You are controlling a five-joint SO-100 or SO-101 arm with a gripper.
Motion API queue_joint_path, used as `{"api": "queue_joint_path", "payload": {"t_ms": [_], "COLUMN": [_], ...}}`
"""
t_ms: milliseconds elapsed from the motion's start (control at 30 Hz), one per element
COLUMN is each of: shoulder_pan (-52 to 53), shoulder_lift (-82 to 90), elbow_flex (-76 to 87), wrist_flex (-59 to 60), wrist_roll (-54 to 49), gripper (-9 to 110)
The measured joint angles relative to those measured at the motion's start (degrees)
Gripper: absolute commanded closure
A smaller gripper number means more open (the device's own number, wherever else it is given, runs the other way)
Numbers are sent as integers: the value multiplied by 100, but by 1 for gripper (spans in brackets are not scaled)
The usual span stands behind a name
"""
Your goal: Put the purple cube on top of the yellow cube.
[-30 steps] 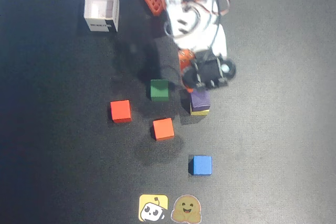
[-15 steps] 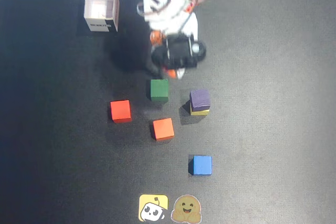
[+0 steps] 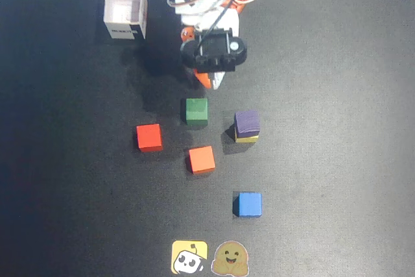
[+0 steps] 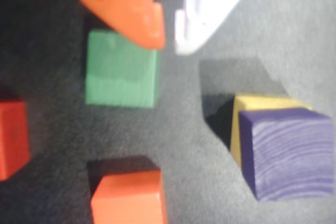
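Observation:
The purple cube (image 3: 246, 120) sits on top of the yellow cube (image 3: 246, 138), right of centre on the dark mat. In the wrist view the purple cube (image 4: 289, 150) covers most of the yellow cube (image 4: 249, 106) at the lower right. My gripper (image 3: 211, 84) hovers behind them, near the arm base, apart from the stack. In the wrist view the gripper (image 4: 169, 43) enters from the top with an orange finger (image 4: 131, 9) and a white finger (image 4: 210, 3). The jaws stand almost together with nothing between them.
A green cube (image 3: 196, 111) lies just in front of the gripper and shows in the wrist view (image 4: 122, 69). A red cube (image 3: 149, 137), an orange cube (image 3: 201, 159) and a blue cube (image 3: 248, 204) lie around. A white box (image 3: 123, 30) stands at the back left. Two stickers (image 3: 189, 257) lie at the front edge.

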Motion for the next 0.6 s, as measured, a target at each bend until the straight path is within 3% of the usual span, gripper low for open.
{"api": "queue_joint_path", "payload": {"t_ms": [433, 600], "shoulder_pan": [9, 9], "shoulder_lift": [18, 18], "elbow_flex": [0, 0], "wrist_flex": [932, 949], "wrist_roll": [79, -334], "gripper": [101, 101]}}
